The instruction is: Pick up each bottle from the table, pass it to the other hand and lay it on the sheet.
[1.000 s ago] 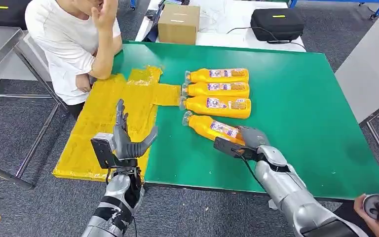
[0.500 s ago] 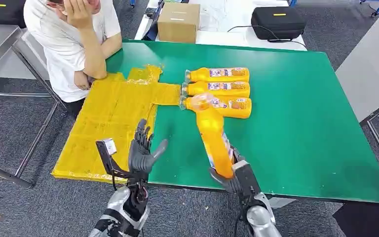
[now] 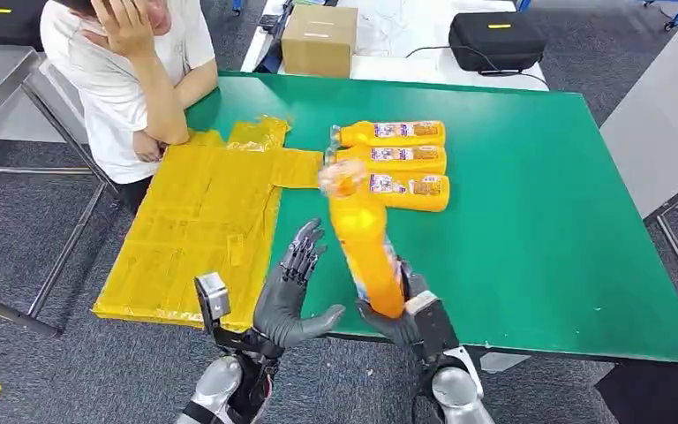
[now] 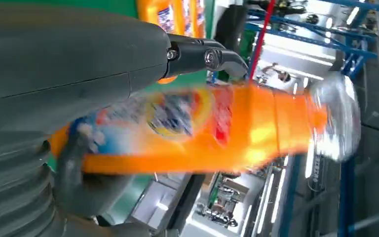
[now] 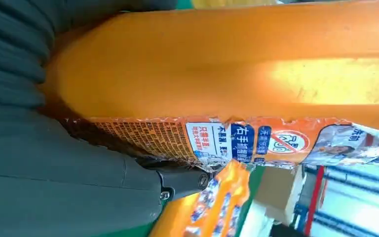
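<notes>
My right hand [image 3: 406,316] grips the base of an orange bottle [image 3: 362,237] and holds it upright over the table's near edge, clear cap up. The same bottle [image 5: 237,74] fills the right wrist view, label toward the camera. My left hand [image 3: 293,296] is beside the bottle with fingers spread, palm facing it, a small gap between. In the left wrist view the bottle [image 4: 217,128] lies just past my thumb [image 4: 79,64]. Three more orange bottles [image 3: 393,161] lie side by side on the green table [image 3: 538,221]. The yellow sheet [image 3: 203,221] covers the table's left part.
A person in a white shirt [image 3: 119,79] sits at the table's far left corner, elbow near the sheet. A cardboard box [image 3: 320,40] and a black case [image 3: 496,40] rest on a white table behind. A grey table [image 3: 662,124] stands to the right.
My right hand picked the nearest bottle off the table, stood it upright and brought it left. My left hand moved right and up toward it, fingers spread.
</notes>
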